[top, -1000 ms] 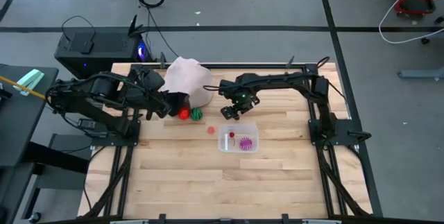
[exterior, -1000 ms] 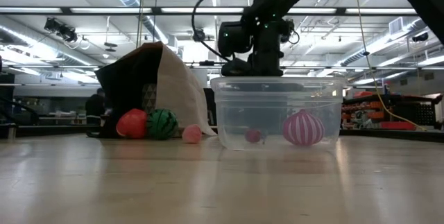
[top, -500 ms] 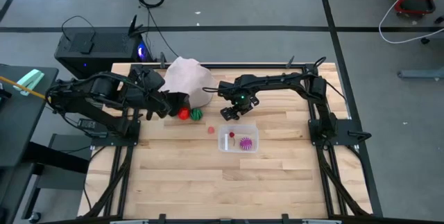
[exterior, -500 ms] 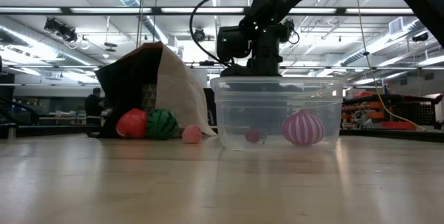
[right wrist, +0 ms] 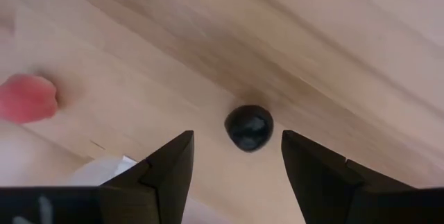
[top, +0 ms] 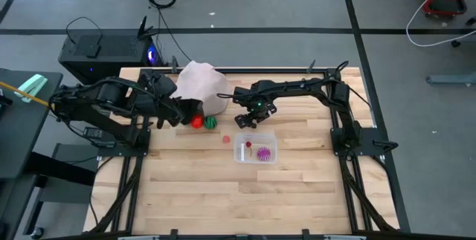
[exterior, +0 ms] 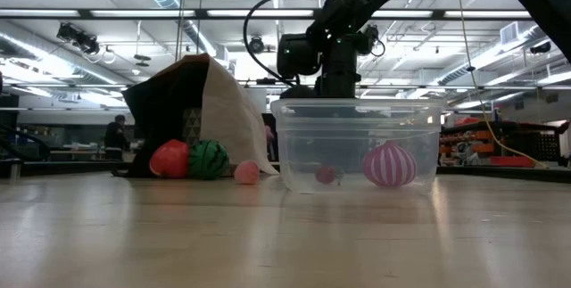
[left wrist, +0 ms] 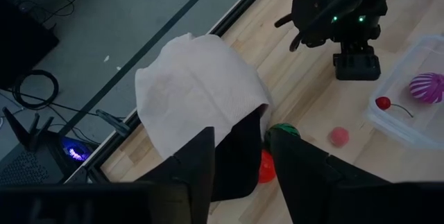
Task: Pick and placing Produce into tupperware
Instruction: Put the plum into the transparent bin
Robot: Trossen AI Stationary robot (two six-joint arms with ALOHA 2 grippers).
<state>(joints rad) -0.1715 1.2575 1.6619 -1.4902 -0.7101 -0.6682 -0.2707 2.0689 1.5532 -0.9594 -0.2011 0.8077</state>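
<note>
The clear tupperware stands on the table and holds a spiky magenta piece and a small dark red one. A red fruit and a green one lie at the mouth of the pale bag. A small pink piece lies left of the tub. My right gripper is open just above the table, behind the tub's far left corner, with a small dark ball between its fingers, untouched. My left gripper is part open, high above the bag's dark mouth. My left gripper has its two fingers well above the dark edge of the bag's mouth, coming from the table's left. They do not touch it.
The pale bag lies on its side at the far left of the table, mouth toward the near side. The wood table is bare in front of the tub. A black box stands beyond the far left corner.
My right gripper has drifted a little toward the table's left edge, staying open. The produce, tub and bag have not moved.
</note>
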